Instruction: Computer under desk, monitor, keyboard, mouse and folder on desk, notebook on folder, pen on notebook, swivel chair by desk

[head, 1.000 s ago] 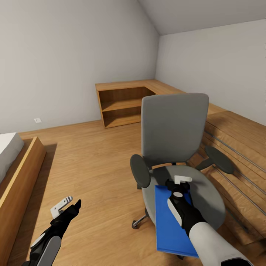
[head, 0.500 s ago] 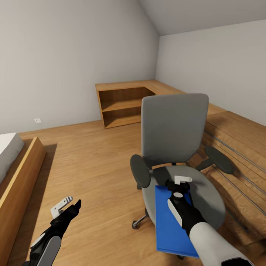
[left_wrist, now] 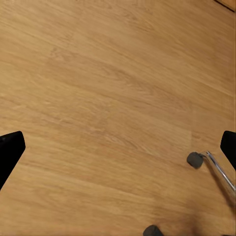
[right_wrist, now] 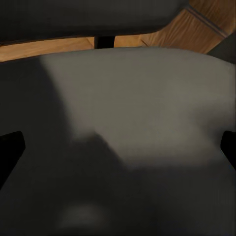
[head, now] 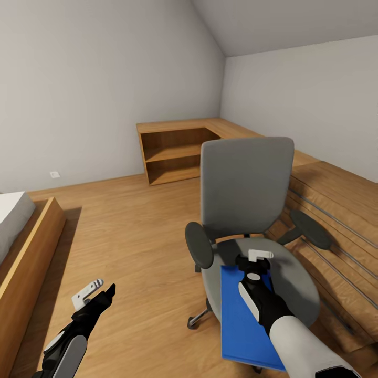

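Note:
The grey swivel chair (head: 247, 184) stands at the centre right, its tall back facing away from me. A bright blue folder (head: 239, 320) lies flat on its seat, reaching past the seat's near edge. My right gripper (head: 255, 260) hovers open over the seat, just past the folder's far edge, and my forearm crosses above the folder. In the right wrist view the gripper (right_wrist: 118, 145) is spread wide over the grey seat (right_wrist: 137, 98) with nothing between its fingers. My left gripper (head: 97, 291) hangs open over bare wooden floor. The left wrist view shows a chair wheel (left_wrist: 195, 160) beyond that gripper (left_wrist: 118, 147).
A low wooden corner shelf unit (head: 173, 147) runs along the far wall. A light wooden drawer chest (head: 336, 210) sits close behind the chair at the right. A wooden bed frame (head: 26, 247) with a mattress lies at the left. Open floor lies between bed and chair.
The whole head picture has shifted slightly downward, so the camera moved. Both arms, the chair and the folder keep the same places relative to one another.

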